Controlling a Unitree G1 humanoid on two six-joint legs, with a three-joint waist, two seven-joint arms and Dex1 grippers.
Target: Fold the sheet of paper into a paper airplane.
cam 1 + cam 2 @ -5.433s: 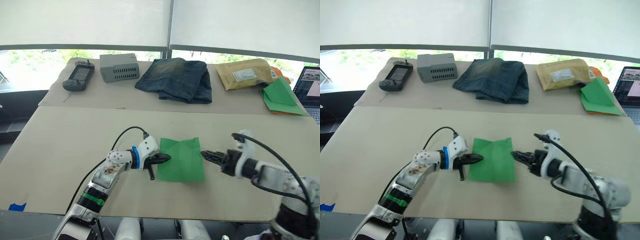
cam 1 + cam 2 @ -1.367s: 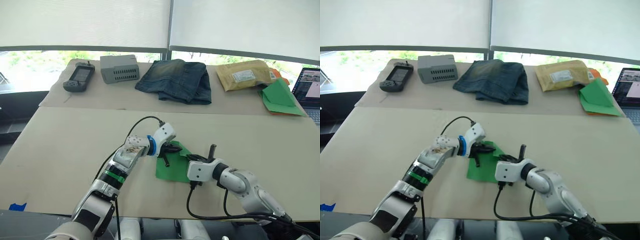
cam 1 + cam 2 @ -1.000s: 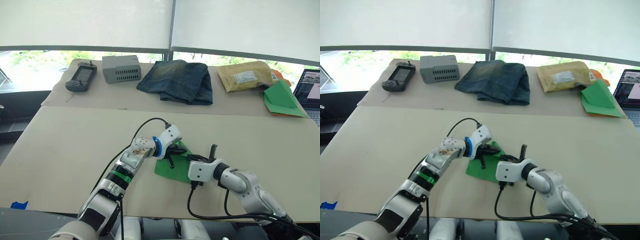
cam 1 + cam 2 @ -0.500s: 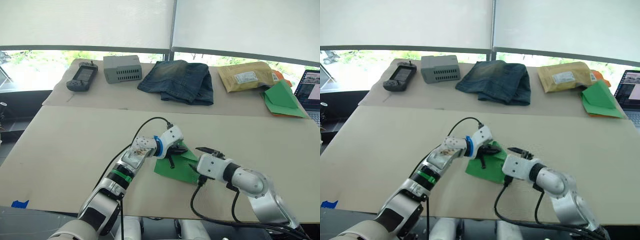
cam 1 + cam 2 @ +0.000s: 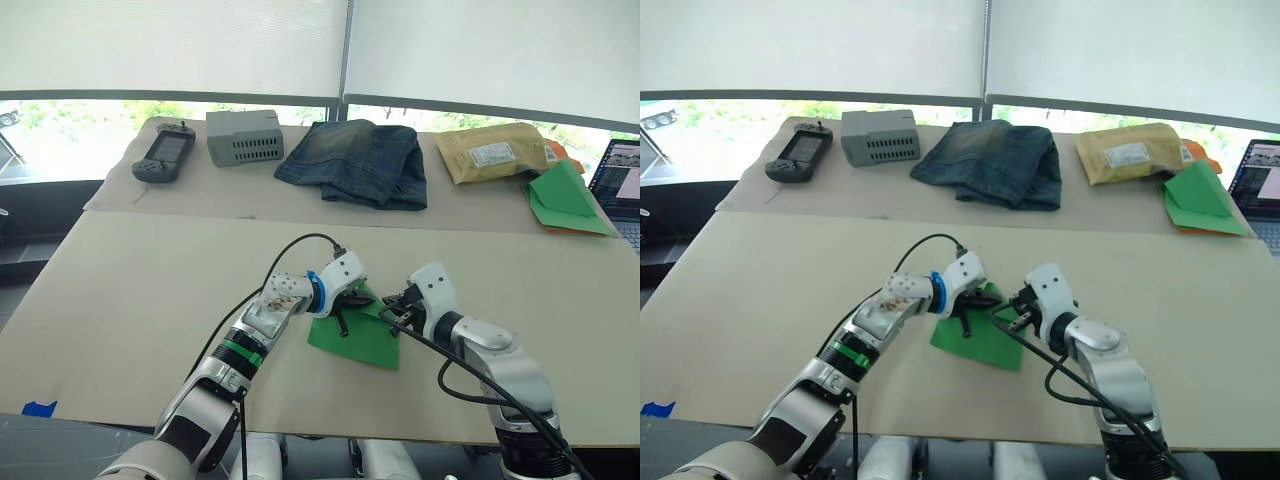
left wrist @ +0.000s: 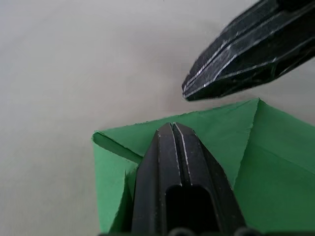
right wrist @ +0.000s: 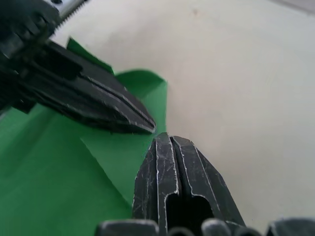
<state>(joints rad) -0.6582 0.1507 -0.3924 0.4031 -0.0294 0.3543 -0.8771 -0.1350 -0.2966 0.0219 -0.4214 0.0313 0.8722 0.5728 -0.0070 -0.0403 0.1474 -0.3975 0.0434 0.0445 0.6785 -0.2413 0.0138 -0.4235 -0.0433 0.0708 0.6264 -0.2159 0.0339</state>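
Sheet of paper (image 5: 358, 336) lies partly folded on the near table (image 5: 140, 290), under both claws. Left gripper (image 6: 172, 129): fingers pressed together, tip resting on the folded flap, pinching nothing. Right gripper (image 7: 165, 140): fingers likewise together, tip at the sheet's edge just beside the left tip, possibly touching paper.

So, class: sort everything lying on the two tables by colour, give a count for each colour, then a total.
Green: 2, the sheet of paper and the triangular paper stack
Grey: 1, the box
Dark grey: 1, the handheld controller
Blue: 1, the jeans
Tan: 1, the padded envelope
Orange: 1, the paper under the green stack
Total: 7
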